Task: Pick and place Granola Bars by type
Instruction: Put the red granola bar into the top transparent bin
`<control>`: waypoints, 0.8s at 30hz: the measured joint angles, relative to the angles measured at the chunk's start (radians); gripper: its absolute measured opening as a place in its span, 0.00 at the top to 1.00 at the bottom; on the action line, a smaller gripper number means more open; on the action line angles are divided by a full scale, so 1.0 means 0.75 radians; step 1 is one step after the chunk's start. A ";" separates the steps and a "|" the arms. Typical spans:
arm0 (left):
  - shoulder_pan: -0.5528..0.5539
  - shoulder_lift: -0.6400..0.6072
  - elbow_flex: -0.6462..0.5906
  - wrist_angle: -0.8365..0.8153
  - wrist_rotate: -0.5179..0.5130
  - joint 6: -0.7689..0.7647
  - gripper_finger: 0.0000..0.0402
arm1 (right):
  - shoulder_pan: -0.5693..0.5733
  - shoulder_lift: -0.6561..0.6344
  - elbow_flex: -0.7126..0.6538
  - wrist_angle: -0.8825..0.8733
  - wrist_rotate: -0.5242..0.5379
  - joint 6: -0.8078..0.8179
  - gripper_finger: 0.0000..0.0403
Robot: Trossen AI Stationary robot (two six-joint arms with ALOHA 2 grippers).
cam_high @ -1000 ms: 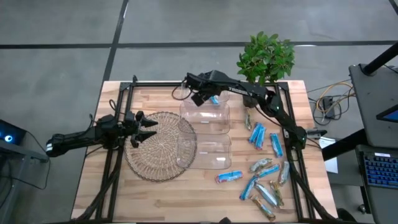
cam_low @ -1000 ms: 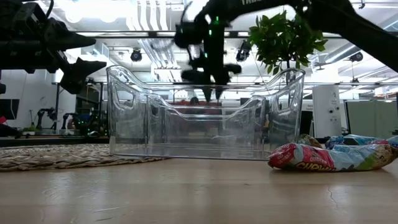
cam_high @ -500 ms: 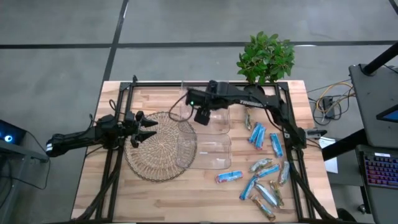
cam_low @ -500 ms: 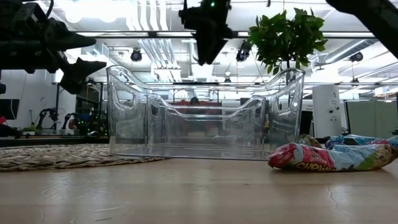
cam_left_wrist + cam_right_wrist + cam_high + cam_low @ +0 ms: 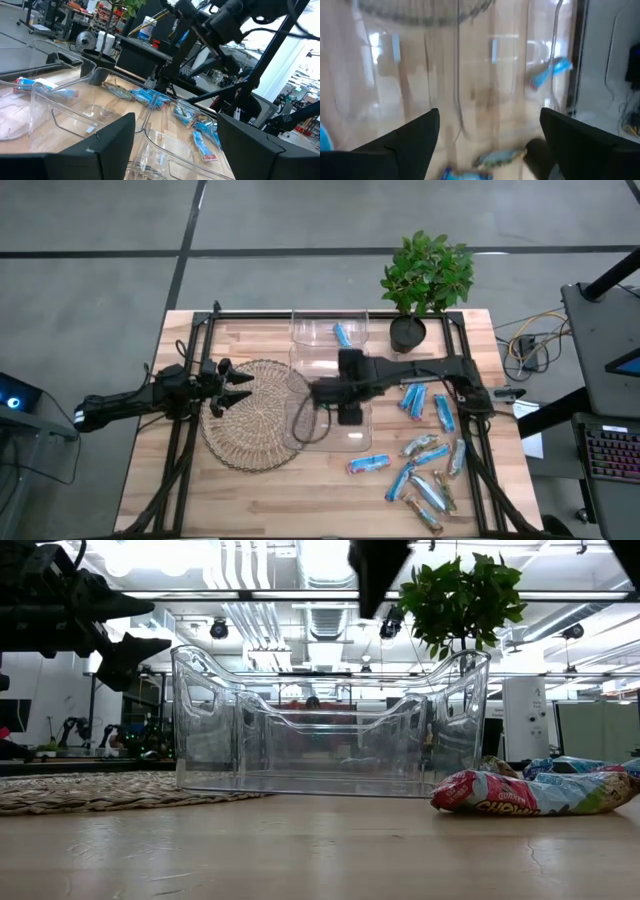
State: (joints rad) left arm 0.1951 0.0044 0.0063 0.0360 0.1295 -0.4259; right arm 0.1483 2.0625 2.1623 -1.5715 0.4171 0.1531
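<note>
- Blue granola bar [image 5: 343, 335] lies in far clear bin [image 5: 305, 330], beyond right pincer [image 5: 349, 416].
- Right pincer wide, empty, above near bin [image 5: 362, 438].
- Left pincer [image 5: 240, 388] wide over wicker mat [image 5: 250, 442].
- Loose bars [image 5: 428, 465] on desk [image 5: 250, 498] beside right pincer.

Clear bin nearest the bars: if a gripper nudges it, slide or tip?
Likely slides: the clear bin sits flat on the smooth wooden table and looks empty, so probably light. Tipping seems unlikely; in the low view it is wide and low. Thin walls may flex.
</note>
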 joint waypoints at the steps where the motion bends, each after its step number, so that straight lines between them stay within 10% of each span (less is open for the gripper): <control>1: 0.000 0.000 0.000 0.000 0.000 0.000 0.35 | 0.020 -0.025 -0.050 0.002 0.001 0.021 0.16; 12: 0.000 0.001 0.000 0.000 -0.001 0.000 0.35 | 0.282 -0.397 -0.716 0.057 -0.047 0.330 0.12; 24: 0.000 0.002 0.000 0.000 -0.001 0.000 0.35 | 0.614 -0.602 -1.155 0.640 -0.327 0.504 0.13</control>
State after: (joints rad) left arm 0.1953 0.0061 0.0063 0.0360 0.1291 -0.4259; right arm 0.6086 1.6107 1.2963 -1.0913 0.1717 0.5310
